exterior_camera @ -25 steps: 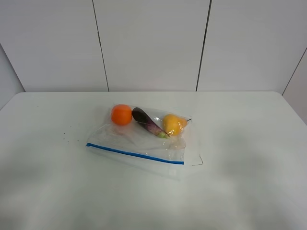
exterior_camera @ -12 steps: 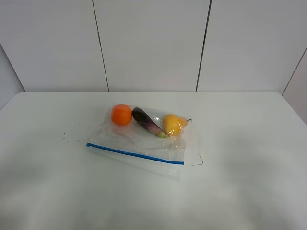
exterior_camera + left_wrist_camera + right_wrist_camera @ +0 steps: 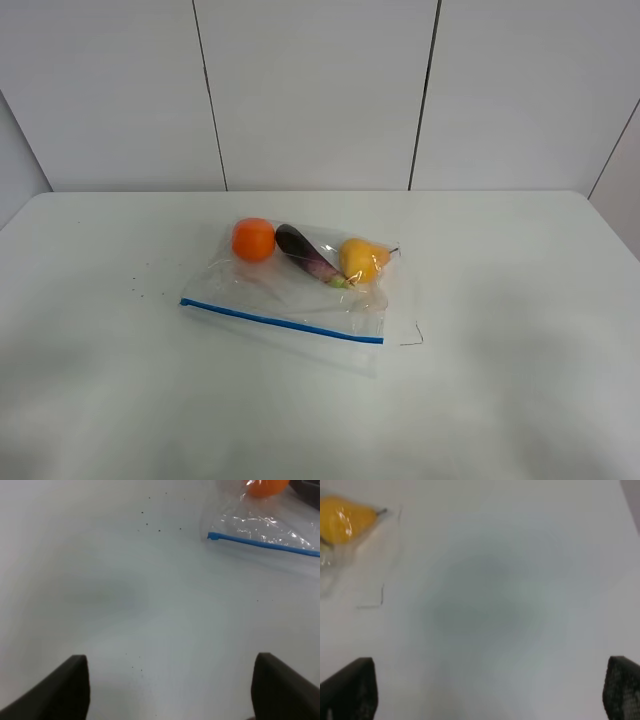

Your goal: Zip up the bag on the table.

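The clear bag (image 3: 300, 290) lies in the middle of the white table (image 3: 520, 300). It holds an orange (image 3: 253, 240), a purple eggplant (image 3: 305, 254) and a yellow pear (image 3: 362, 259). Its blue zipper strip (image 3: 280, 320) runs along the near edge. In the left wrist view the zipper's end (image 3: 214, 536) and the orange (image 3: 267, 487) show, with the open left gripper (image 3: 170, 690) well short of the bag. In the right wrist view the pear (image 3: 345, 517) shows, and the open right gripper (image 3: 490, 695) is off to the bag's side. Neither gripper shows in the exterior view.
A few dark specks (image 3: 140, 285) dot the table left of the bag. A thin dark mark (image 3: 412, 338) lies on the table by the bag's right corner. A white panelled wall (image 3: 320, 90) stands behind the table's far edge.
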Tool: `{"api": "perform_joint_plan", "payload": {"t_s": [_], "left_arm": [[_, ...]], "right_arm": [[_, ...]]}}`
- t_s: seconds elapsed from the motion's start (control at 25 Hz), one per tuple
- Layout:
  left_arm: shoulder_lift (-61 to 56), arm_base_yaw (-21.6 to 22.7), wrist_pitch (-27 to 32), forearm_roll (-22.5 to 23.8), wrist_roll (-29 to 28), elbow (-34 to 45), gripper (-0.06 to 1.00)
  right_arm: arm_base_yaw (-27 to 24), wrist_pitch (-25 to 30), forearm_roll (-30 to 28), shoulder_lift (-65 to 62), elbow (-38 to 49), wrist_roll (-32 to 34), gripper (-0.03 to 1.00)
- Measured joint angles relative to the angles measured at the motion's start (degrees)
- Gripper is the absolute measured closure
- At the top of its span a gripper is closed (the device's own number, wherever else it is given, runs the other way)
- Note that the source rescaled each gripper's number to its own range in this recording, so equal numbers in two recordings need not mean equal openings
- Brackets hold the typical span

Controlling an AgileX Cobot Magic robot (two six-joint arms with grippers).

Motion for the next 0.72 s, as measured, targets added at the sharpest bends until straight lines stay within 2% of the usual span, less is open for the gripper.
{"api": "perform_joint_plan", "payload": {"t_s": [0.72], "left_arm": [[0.0,0.0,0.0,0.0,0.0,0.0,-0.06]], "right_arm": [[0.0,0.2,0.1,-3.1,-0.1,0.1,-0.03]]}}
